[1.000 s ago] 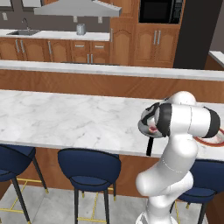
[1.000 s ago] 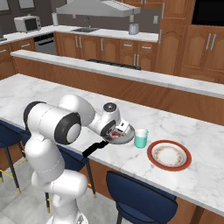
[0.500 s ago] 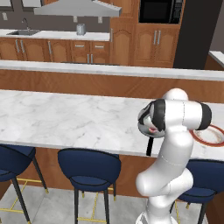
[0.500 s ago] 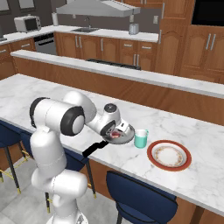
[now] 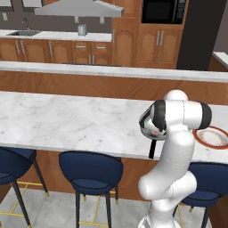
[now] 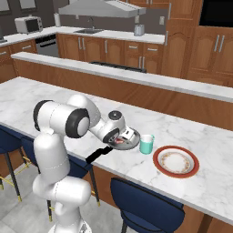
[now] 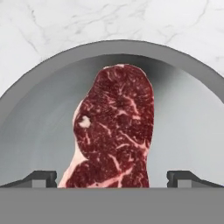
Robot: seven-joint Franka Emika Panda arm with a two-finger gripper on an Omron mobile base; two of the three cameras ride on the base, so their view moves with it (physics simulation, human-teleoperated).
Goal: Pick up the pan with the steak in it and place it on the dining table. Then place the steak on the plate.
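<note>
i saw pan [image 6: 129, 142] resting on dining table [image 6: 54, 100], steak [image 7: 114, 127] lying inside it. gripper [image 7: 112, 178] hovered over steak, jaws spread wide, nothing pinched. plate [image 6: 176, 161] sat beyond teal cup [image 6: 146, 144].

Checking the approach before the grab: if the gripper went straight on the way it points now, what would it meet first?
Most likely the steak, lying in the pan between the open jaws; how far off it is, is unclear.

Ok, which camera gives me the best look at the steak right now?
The hand view: the steak lies in full close-up inside the pan. The right base view gives a red sliver under the hand; in the left base view the arm blocks most of it.
</note>
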